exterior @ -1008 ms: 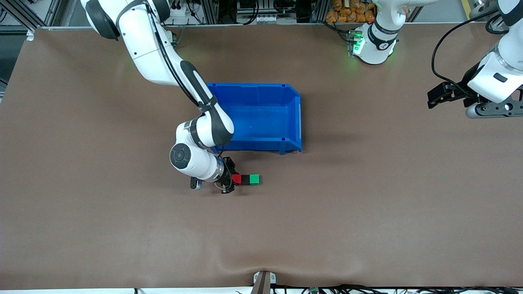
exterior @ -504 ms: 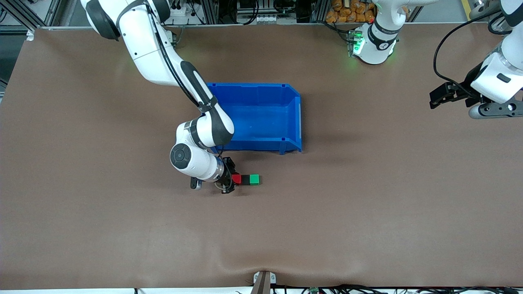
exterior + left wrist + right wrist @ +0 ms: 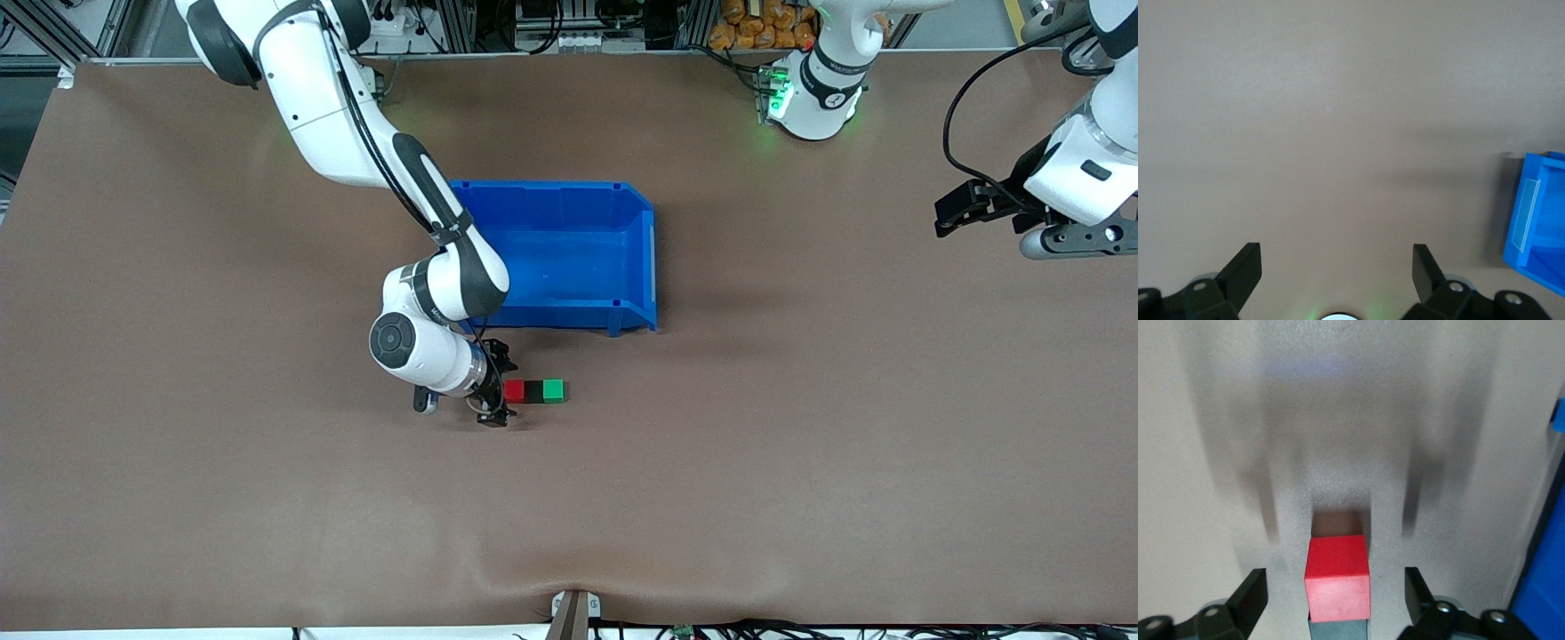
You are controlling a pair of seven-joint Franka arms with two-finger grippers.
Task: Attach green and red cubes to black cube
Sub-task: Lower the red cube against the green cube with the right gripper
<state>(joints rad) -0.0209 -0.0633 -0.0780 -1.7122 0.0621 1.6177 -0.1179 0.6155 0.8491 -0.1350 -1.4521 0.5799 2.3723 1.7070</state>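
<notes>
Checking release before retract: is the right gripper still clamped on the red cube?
No: in the right wrist view the right gripper stands open, fingers clear of the red cube.

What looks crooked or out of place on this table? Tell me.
Nothing stands out. The red cube, black cube and green cube sit in one straight row, touching, nearer the camera than the upright blue bin. The right gripper stands open beside the red cube.
</notes>
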